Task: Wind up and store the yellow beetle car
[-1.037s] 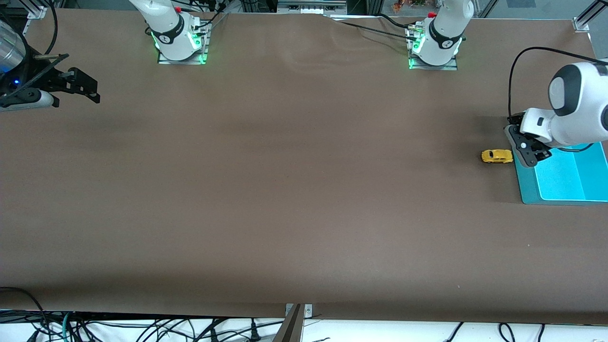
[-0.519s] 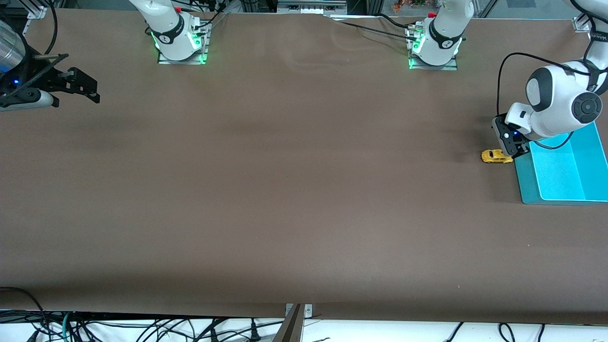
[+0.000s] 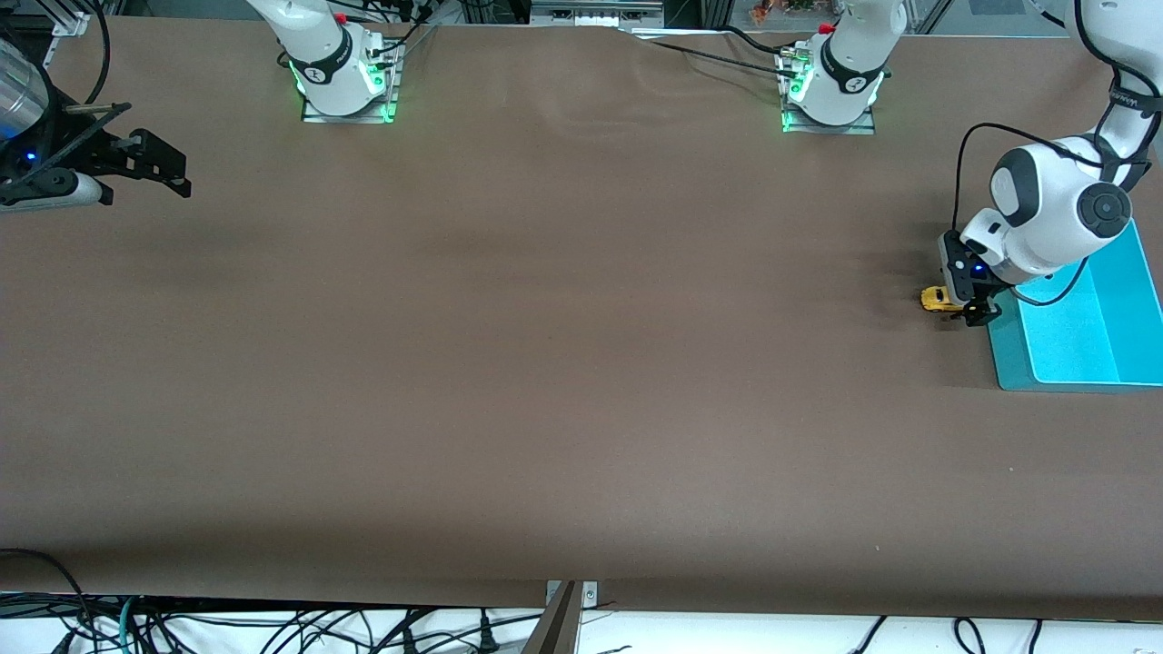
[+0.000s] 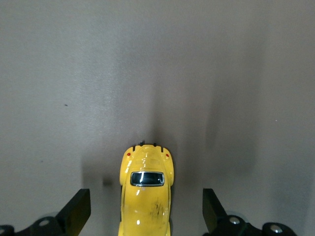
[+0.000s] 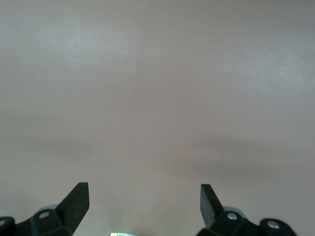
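The yellow beetle car [image 3: 933,298] sits on the brown table at the left arm's end, just beside the teal bin [image 3: 1007,359]. My left gripper [image 3: 969,312] is low over the car and partly hides it in the front view. In the left wrist view the car [image 4: 146,172] lies lengthwise between the open fingers [image 4: 78,209], with clear gaps on both sides; the left gripper [image 4: 146,199] touches nothing. My right gripper [image 3: 168,173] waits open and empty over the right arm's end of the table, and in the right wrist view [image 5: 142,192] it shows only bare table.
The teal bin is an open tray with a lighter inner floor, next to the car at the table's end. Both arm bases [image 3: 343,77] stand along the edge farthest from the front camera. Cables hang past the table's nearest edge.
My left gripper has moved off the teal bin toward the car and come down, so its open fingers now straddle the car. The car and the right arm have not moved.
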Action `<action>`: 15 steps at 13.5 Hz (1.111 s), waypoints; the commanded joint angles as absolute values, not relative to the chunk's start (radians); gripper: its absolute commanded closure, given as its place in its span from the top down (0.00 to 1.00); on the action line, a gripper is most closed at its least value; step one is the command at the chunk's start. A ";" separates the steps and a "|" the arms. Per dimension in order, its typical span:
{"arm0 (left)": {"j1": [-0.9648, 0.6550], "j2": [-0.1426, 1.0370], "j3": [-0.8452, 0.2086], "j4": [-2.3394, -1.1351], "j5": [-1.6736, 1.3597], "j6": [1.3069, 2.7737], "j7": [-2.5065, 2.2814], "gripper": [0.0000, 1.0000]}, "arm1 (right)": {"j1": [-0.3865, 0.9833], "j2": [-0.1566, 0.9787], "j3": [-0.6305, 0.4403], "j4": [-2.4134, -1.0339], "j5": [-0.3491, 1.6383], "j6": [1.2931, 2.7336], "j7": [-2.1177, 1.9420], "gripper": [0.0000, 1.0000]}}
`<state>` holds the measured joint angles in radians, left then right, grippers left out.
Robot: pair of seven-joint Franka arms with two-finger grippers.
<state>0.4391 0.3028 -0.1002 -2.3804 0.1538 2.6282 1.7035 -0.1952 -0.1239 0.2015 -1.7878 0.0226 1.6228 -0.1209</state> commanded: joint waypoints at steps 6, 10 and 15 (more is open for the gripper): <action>0.477 0.345 -0.110 -2.368 0.172 2.664 1.732 0.89 | -0.199 -0.103 0.202 -1.753 0.015 1.597 -0.106 1.00; 0.483 0.345 -0.110 -2.365 0.172 2.658 1.732 0.24 | -0.201 -0.098 0.192 -1.752 0.017 1.604 -0.106 1.00; 0.482 0.299 -0.152 -2.333 0.158 2.536 1.732 0.15 | -0.222 -0.077 0.186 -1.721 0.011 1.568 -0.113 1.00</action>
<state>0.4696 0.3358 -0.1123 -2.3603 0.1538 2.6194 1.7173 -0.2029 -0.0940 0.1875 -1.7570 0.0220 1.6118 -0.1181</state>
